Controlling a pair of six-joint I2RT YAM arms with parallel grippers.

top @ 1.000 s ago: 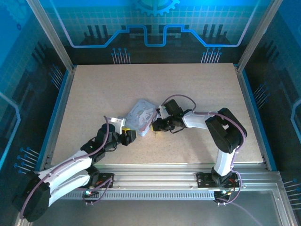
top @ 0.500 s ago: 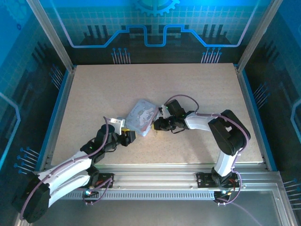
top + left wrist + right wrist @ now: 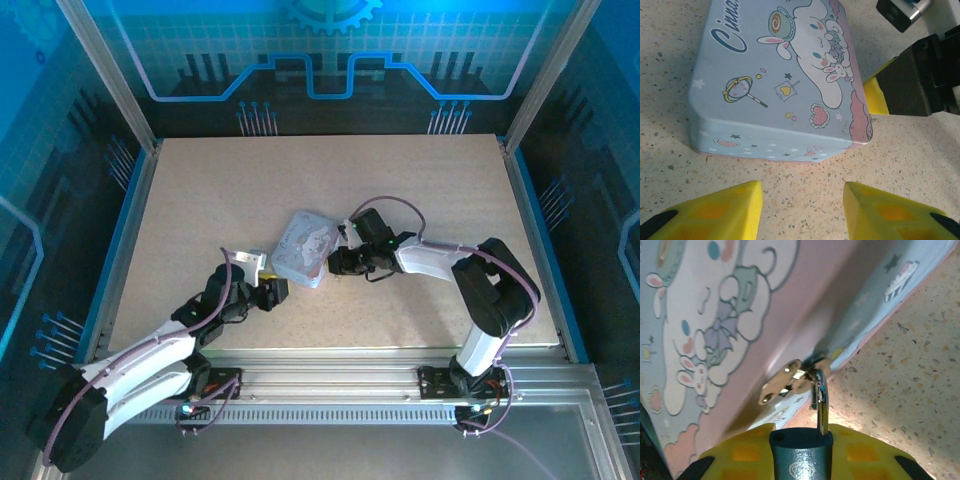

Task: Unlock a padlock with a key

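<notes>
Yellow-padded fingers at a padlock hanging on a tin: the unlocking looks close to done, though this is not confirmed.

Nearest the bases, the left gripper [image 3: 802, 202] stands with its fingers well apart and nothing between them, just short of the near wall of the pale blue tin [image 3: 775, 65], which lies flat on the speckled table [image 3: 900, 165]. At the tin's right-hand edge, the dark bluish padlock [image 3: 801, 460] sits between the two pads of the right gripper [image 3: 802, 437]; whether they press it or merely flank it cannot be told. Beyond the body, the thin shackle [image 3: 822, 405] passes through the metal hasp [image 3: 784, 384] on the tin's wall. One leg enters the body and a dark hole beside it looks vacant, so the shackle is probably sprung. The keyhole end lies past the frame edge, so the key's place cannot be told. Left to do: confirm the release and unhook the shackle.
</notes>
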